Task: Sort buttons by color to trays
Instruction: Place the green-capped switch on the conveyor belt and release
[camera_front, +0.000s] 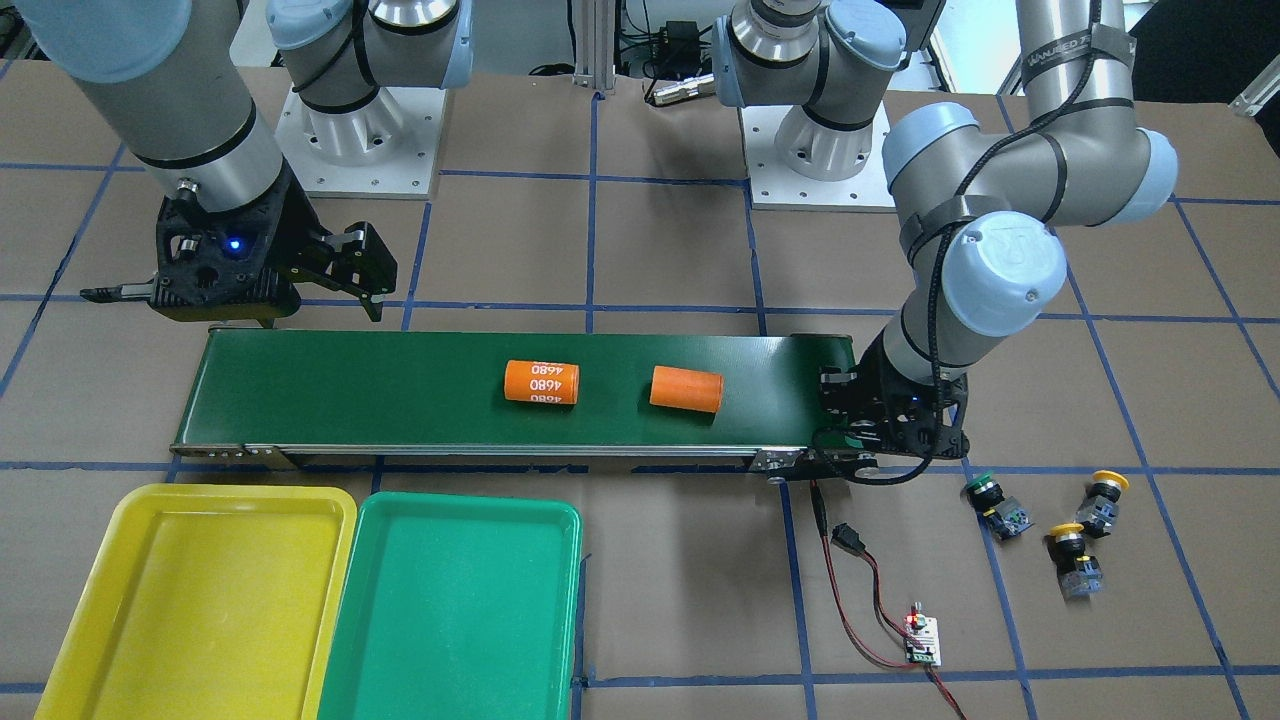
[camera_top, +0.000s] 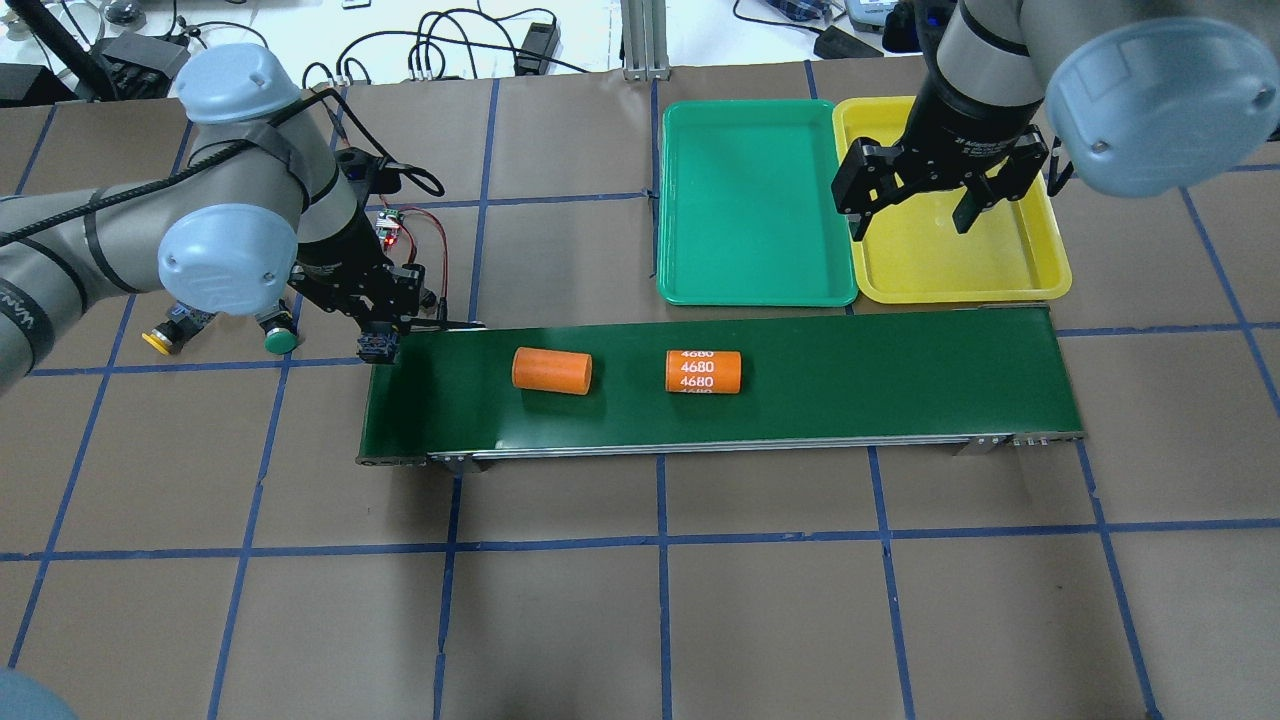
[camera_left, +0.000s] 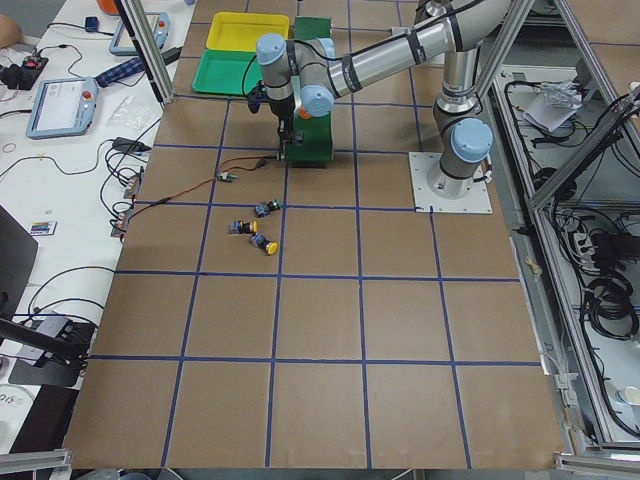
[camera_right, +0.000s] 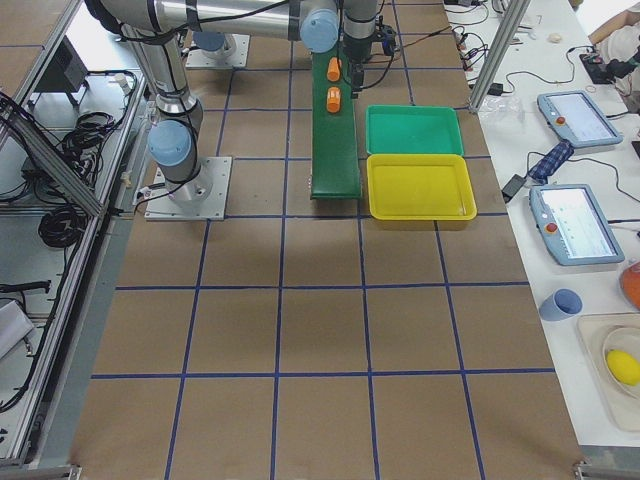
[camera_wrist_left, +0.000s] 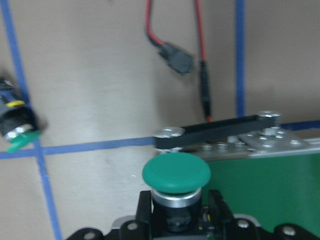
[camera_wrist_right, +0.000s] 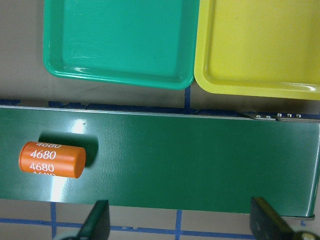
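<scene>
The long dark-green conveyor belt (camera_front: 400, 390) crossed the brown paper-covered table (camera_front: 680, 250), and we took every place from it. At its end on the robot's left, at the corner on the operators' side, the left gripper (camera_top: 379, 340) was clenched on a green-capped push-button switch (camera_wrist_left: 176, 172), whose round cap hung just over the belt's metal end bracket (camera_wrist_left: 250, 132). Beyond that same end, on the table, lay three loose switches close together: a second green-capped button (camera_front: 988, 500) nearest the belt's corner, and two yellow-capped buttons (camera_front: 1105, 495) (camera_front: 1070, 555) farther out. We could not tell whether any of them touched. Two orange cylinders lay on their sides on the belt's middle stretch, well apart: a plain orange cylinder (camera_front: 686, 389) toward the left gripper and an orange cylinder printed 4680 (camera_front: 541, 382) toward the other end, with bare green belt on both sides of the pair. Along the belt's operators'-side edge, at the end on the robot's right, a shallow green plastic tray (camera_front: 460, 610) and a shallow yellow plastic tray (camera_front: 200, 600) sat side by side, rims touching, the yellow one at the outer end. The right gripper (camera_top: 910, 205) hung released high over that end, its fingers (camera_wrist_right: 97, 220) spread wide above the belt's robot-side edge. Between the green tray and the loose buttons, only a small circuit board (camera_front: 922, 640) with red and black wires broke the open paper.
</scene>
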